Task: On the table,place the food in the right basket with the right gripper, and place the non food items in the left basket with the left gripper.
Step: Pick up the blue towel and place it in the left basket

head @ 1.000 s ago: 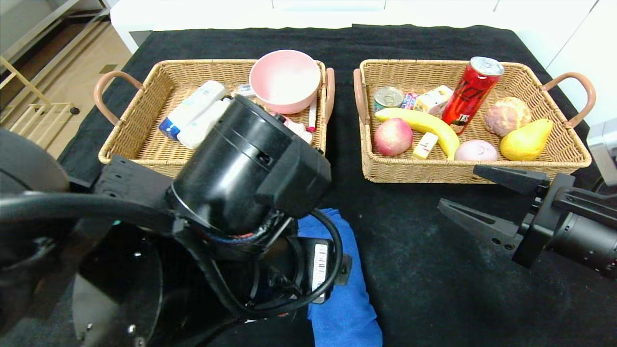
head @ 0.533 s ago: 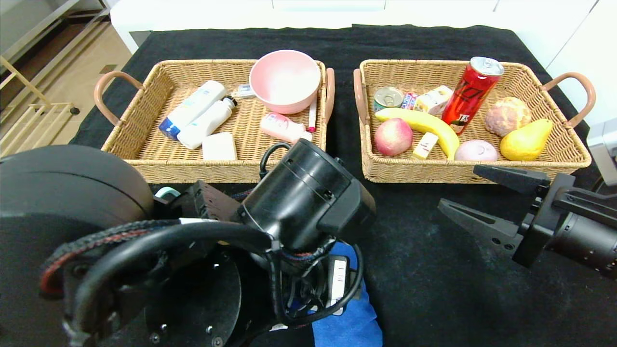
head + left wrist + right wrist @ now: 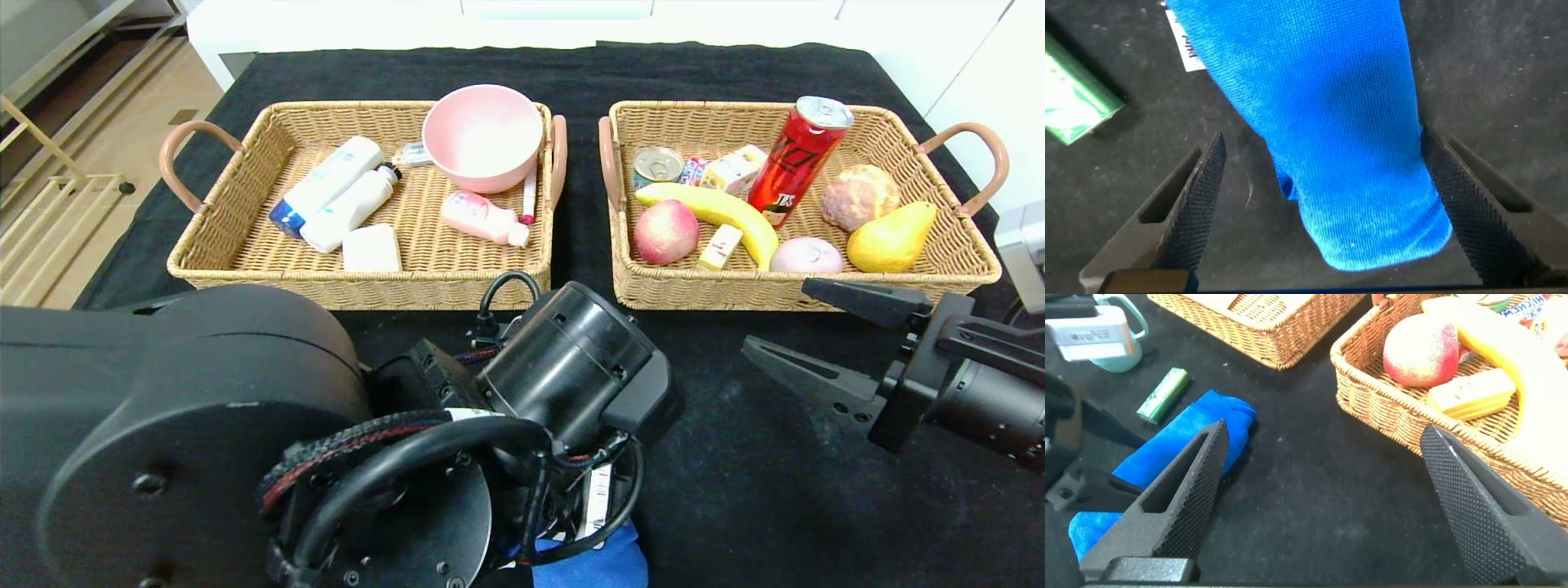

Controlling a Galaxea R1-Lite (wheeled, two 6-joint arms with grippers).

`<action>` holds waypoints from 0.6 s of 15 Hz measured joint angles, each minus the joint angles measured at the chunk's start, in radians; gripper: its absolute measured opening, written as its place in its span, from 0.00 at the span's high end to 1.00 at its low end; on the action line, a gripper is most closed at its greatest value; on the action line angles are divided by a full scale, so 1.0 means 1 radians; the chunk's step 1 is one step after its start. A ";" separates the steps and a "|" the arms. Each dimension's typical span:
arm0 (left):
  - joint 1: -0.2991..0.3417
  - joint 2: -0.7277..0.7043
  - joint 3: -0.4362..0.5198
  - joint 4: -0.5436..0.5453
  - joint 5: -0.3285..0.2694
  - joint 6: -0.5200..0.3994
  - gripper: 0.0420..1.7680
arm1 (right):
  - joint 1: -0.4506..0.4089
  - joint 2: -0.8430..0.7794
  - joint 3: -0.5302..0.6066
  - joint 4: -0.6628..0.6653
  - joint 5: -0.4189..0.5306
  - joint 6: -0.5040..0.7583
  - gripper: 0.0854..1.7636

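In the head view the left arm (image 3: 326,441) fills the lower left of the frame and hides nearly all of the blue cloth (image 3: 592,563), only a corner showing at the bottom edge. The left wrist view shows the cloth (image 3: 1331,122) plainly: a rolled length on the black table (image 3: 1503,65), long axis running from upper left to its rounded end at lower centre, lying between the spread fingers (image 3: 1196,204) of the left gripper (image 3: 1327,220), which is released and grips nothing. A green packet (image 3: 1074,106) lies at the left edge there. The right gripper (image 3: 816,335), also released, hangs at the right before the right basket (image 3: 804,286). Against a second earlier, the left arm has swung toward lower centre, uncovering the left basket (image 3: 359,282).
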 joint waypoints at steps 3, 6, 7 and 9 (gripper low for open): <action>0.000 0.013 -0.002 0.000 0.000 0.001 0.03 | 0.001 0.001 0.001 0.000 0.000 -0.003 0.03; 0.000 0.021 0.006 -0.003 0.000 0.001 0.03 | 0.002 0.003 0.002 0.000 0.000 -0.003 0.03; 0.001 0.025 0.006 -0.004 0.001 0.001 0.03 | 0.004 0.003 0.004 0.000 0.000 -0.003 0.03; 0.003 0.030 0.004 -0.004 0.000 0.002 0.03 | 0.008 0.004 0.006 0.001 0.000 -0.003 0.03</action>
